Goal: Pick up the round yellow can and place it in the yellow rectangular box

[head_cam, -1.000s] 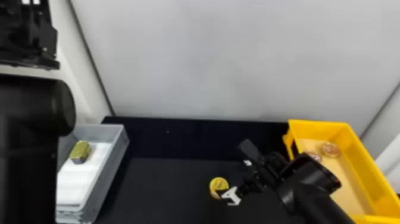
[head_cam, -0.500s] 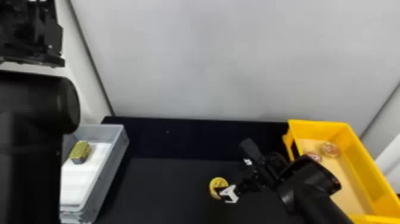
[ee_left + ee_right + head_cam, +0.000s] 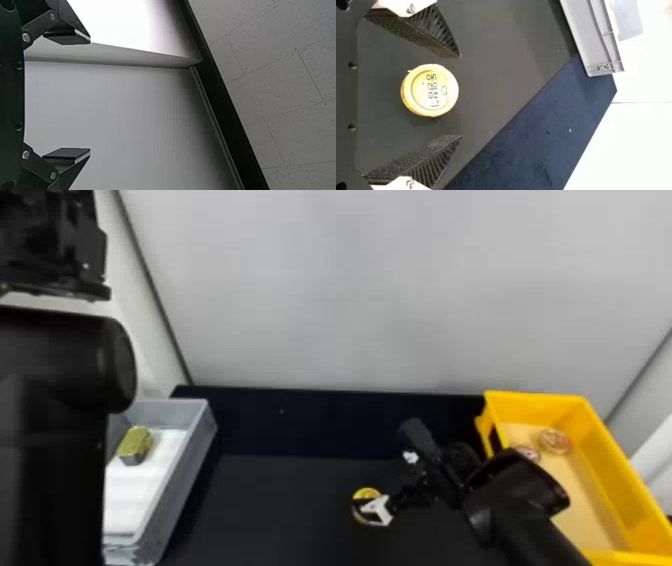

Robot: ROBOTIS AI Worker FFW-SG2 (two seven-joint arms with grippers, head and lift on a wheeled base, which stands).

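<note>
Right gripper (image 3: 384,468) — fingers spread around round yellow can (image 3: 367,493), gaps both sides | left gripper (image 3: 52,245) — fingers spread

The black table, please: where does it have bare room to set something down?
Bare table lies between the gray tray and the yellow can. It is crowded where the right gripper straddles the can, fingers open, and toward the yellow box, where the right arm hangs.

Pale grey wall (image 3: 320,300); black table (image 3: 280,500)
</note>
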